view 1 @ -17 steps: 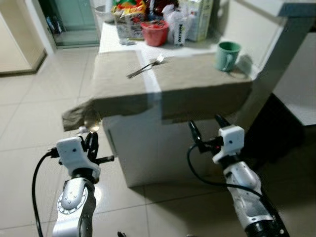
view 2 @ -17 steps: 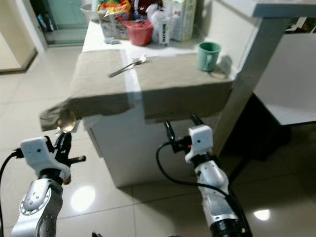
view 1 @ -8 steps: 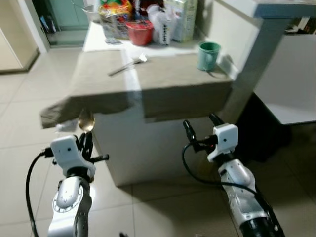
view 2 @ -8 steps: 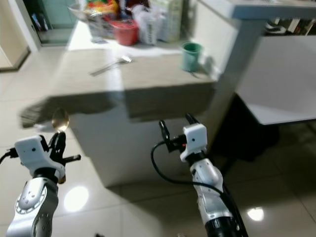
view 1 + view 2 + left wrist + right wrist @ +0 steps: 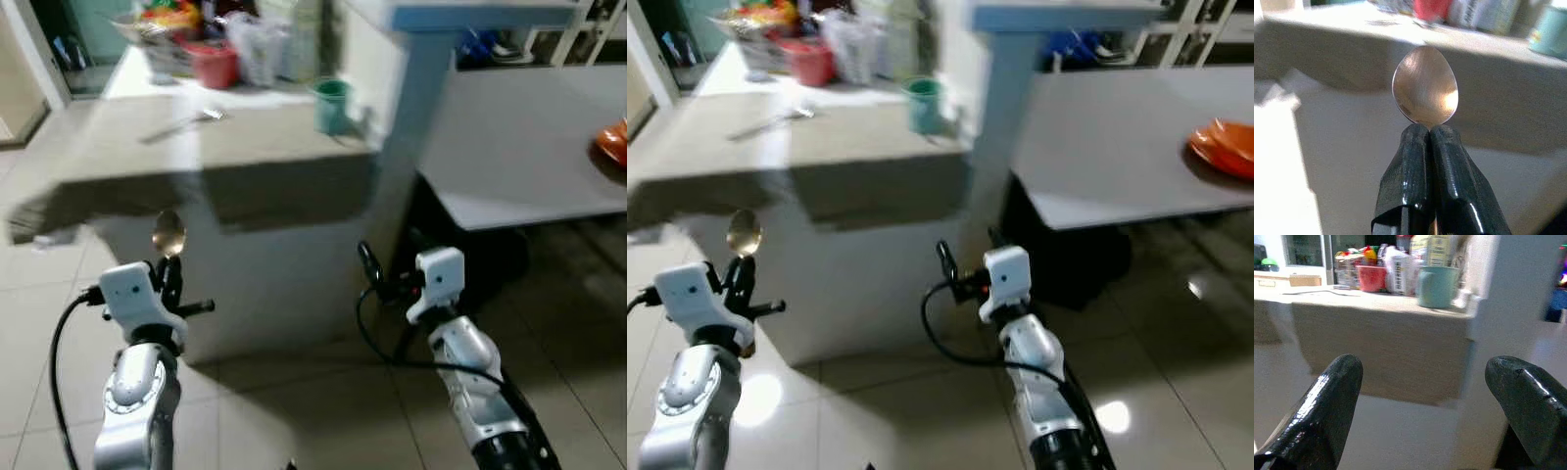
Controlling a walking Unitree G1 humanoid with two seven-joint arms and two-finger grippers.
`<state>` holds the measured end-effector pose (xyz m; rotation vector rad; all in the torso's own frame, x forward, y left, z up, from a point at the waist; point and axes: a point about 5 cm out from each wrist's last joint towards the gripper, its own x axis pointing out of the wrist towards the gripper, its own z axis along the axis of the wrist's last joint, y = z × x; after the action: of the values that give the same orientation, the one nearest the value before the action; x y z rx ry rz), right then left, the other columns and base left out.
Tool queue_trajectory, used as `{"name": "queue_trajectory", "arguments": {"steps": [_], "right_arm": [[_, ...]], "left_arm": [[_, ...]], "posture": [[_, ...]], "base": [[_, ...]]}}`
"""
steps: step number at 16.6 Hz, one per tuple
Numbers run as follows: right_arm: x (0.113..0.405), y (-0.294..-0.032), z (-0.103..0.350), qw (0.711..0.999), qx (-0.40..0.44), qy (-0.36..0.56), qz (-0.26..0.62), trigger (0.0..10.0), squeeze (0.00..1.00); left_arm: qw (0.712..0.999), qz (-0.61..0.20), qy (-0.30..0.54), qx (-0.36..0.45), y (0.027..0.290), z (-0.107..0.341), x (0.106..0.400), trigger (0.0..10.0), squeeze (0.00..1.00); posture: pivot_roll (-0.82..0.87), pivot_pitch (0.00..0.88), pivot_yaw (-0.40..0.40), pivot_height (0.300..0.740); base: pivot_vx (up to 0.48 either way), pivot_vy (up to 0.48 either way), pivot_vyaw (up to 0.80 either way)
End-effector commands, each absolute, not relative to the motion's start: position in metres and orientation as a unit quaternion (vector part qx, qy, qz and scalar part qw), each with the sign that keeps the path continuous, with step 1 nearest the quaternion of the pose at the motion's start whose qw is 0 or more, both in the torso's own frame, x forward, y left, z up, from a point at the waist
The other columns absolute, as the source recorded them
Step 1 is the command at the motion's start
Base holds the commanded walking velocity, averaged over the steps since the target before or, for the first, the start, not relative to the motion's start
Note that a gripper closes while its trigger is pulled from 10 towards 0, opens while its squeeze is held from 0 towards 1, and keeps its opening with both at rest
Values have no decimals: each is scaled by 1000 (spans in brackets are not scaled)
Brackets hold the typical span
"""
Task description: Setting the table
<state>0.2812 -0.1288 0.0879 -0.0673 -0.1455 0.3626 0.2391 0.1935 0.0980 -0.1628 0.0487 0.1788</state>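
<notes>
Metal spoon (image 5: 1425, 85) upright, left gripper (image 5: 1429, 131) pinching it

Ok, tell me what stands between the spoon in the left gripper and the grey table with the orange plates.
The left gripper holds the spoon low, in front of the cloth-covered counter. A white pillar and the right arm lie between it and the grey table.

Shiny metal spoons: one (image 5: 1425, 87), clamped between the fingers of the left gripper (image 5: 1429, 131).
Metal forks: one (image 5: 181, 125), lying on the beige cloth-covered counter (image 5: 118, 166).
Green ceramic mugs: one (image 5: 332, 104).
Red plastic tubs: one (image 5: 216, 67).
Orange plates: two, stacked.
Grey tables: one (image 5: 1117, 147).
Two-fingered black grippers: two; the right gripper (image 5: 967, 262) is spread wide.
</notes>
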Motion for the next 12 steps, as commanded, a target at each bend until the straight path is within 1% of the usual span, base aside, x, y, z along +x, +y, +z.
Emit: {"name": "queue_trajectory", "arguments": {"steps": [1, 4, 7, 12], "right_arm": [[283, -132, 90, 982, -35, -74, 172, 10000, 0], [284, -132, 92, 981, -42, -77, 173, 10000, 0], [282, -138, 90, 983, -44, -72, 164, 10000, 0], [279, -138, 89, 983, -46, -70, 163, 10000, 0]], "left_arm": [[993, 87, 18, -81, 191, 103, 243, 0, 0], [993, 87, 22, -78, 190, 101, 245, 0, 0], [994, 77, 29, -75, 183, 98, 247, 0, 0], [993, 81, 40, -71, 181, 96, 249, 0, 0]], "posture": [[-94, 0, 49, 740], [-104, 0, 48, 740], [-116, 0, 49, 740], [-125, 0, 58, 740]], "base": [[0, -431, 0], [252, -405, 0], [260, -400, 785], [278, -387, 0]]}}
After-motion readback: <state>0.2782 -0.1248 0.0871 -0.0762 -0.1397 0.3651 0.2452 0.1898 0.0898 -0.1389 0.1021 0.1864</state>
